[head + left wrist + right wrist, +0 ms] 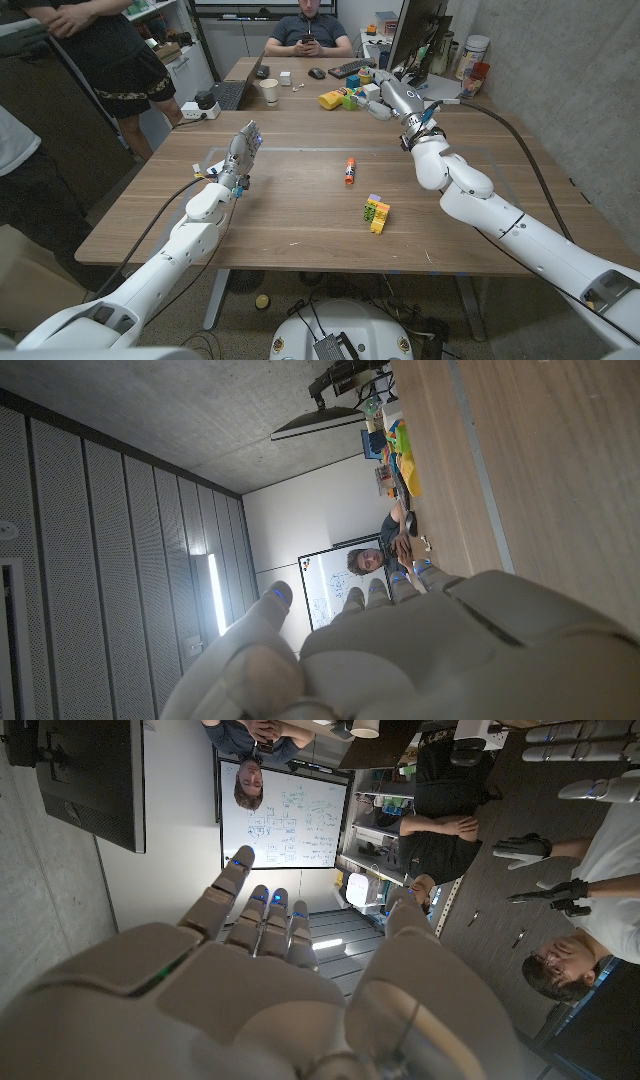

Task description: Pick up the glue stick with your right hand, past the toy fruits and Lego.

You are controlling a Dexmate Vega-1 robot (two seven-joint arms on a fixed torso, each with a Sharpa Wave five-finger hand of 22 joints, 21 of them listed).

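The small orange-capped white glue stick [350,171] lies mid-desk, apart from the yellow-green Lego block stack [377,213]. The right robot hand [392,99] hangs raised beyond it, fingers spread, empty, likely poised to descend.

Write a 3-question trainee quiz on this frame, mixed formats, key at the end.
1. True or false: the right hand is holding the glue stick.
2. Multiple choice: what lies on the table nearest the glue stick? A) the Lego block stack B) the paper cup C) the keyboard
3. Short answer: what is the left hand holding?

Key
1. False. The right hand is raised near the far edge, holding nothing, its fingers apart; the glue stick lies alone mid-table.
2. A. The cup and keyboard sit on the far desk.
3. Nothing; it is held level over the table's left part, fingers extended.
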